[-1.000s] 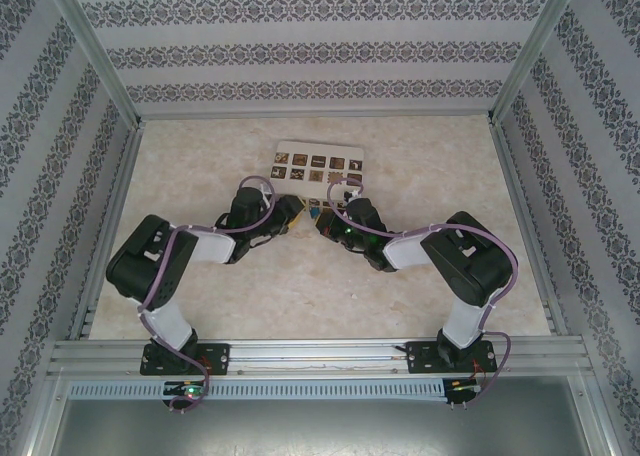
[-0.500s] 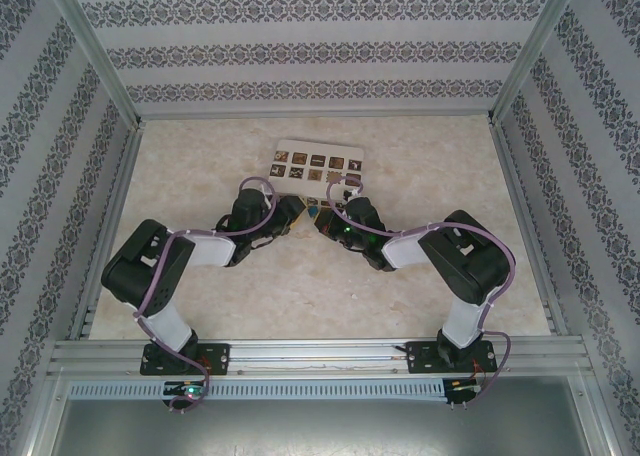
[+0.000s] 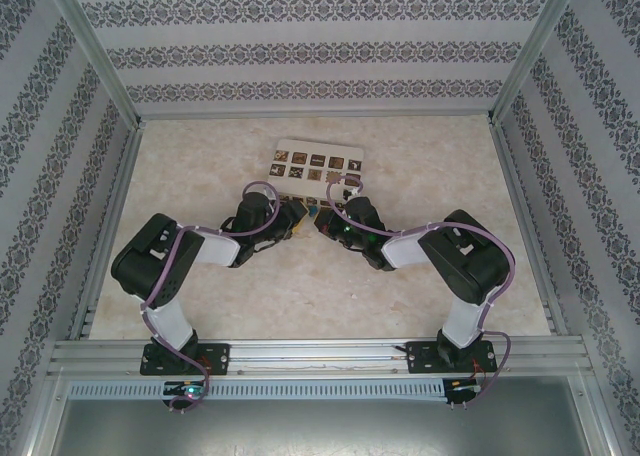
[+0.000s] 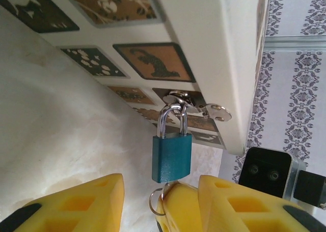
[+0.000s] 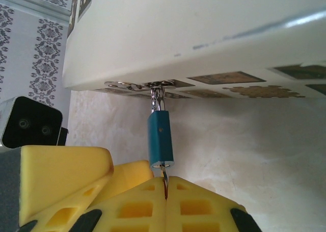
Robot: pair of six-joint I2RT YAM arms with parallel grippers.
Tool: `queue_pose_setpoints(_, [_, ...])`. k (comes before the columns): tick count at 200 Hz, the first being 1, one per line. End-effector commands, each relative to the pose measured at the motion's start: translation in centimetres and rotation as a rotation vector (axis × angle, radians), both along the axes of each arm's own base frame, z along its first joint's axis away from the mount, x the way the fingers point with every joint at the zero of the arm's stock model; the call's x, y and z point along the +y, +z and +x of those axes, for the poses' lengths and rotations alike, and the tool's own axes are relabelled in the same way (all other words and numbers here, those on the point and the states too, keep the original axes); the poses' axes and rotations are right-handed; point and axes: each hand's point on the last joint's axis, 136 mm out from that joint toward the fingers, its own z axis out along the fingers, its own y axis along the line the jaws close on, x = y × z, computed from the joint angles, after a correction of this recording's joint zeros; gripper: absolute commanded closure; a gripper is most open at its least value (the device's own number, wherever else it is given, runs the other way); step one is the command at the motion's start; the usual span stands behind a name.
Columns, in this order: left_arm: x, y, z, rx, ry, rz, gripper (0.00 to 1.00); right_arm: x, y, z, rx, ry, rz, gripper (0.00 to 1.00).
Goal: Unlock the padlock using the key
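Right end effector (image 5: 165,183) is pressed together on the key (image 5: 164,172), lower centre of the right wrist view. The key goes up into the bottom of the padlock (image 5: 160,139), with only a short sliver of metal showing between fingertips and lock body. Can't tell whether the key is turned.

Padlock: blue body, hanging upright mid-frame. Its thin silver shackle (image 4: 170,121) has both legs seated in the body and loops through a metal hasp (image 4: 214,111) on the edge of the cream box (image 4: 214,49). Key ring (image 4: 153,204) pokes out just below the lock body, bottom centre of the left wrist view.

Left end effector (image 4: 160,186) is spread: one yellow finger (image 4: 76,206) bottom left, the other bottom right, straddling the right end effector's tip. It isn't touching the padlock, which sits just above the gap.

Box has dark square pictures on its face and lies flat on the desk (image 3: 250,296), upper centre of the top view. Left arm (image 3: 165,266) and right arm (image 3: 465,261) reach in from the lower corners and meet nose to nose at the box's near edge, centre of frame. Patterned walls (image 3: 320,51) surround the desk.
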Motion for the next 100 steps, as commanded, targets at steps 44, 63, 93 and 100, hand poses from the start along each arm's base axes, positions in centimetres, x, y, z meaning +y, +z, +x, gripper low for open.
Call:
queue_pose_setpoints(44, [-0.61,-0.01,0.53,0.001,0.055,-0.079,0.61,1.38,2.27,0.83,-0.056,0.008,0.07,1.0])
queue_pose_setpoints(63, [-0.89,0.05,0.77,0.003,0.064,-0.11,0.61,1.39,2.2,0.83,-0.053,0.006,0.072,1.0])
queue_pose_setpoints(93, [-1.19,0.0,1.06,0.006,0.07,-0.125,0.62,1.4,2.17,0.86,-0.051,0.006,0.072,1.0])
queue_pose_setpoints(100, [-1.19,-0.12,1.07,0.009,0.072,-0.127,0.62,1.41,2.14,0.86,-0.051,0.006,0.073,1.0])
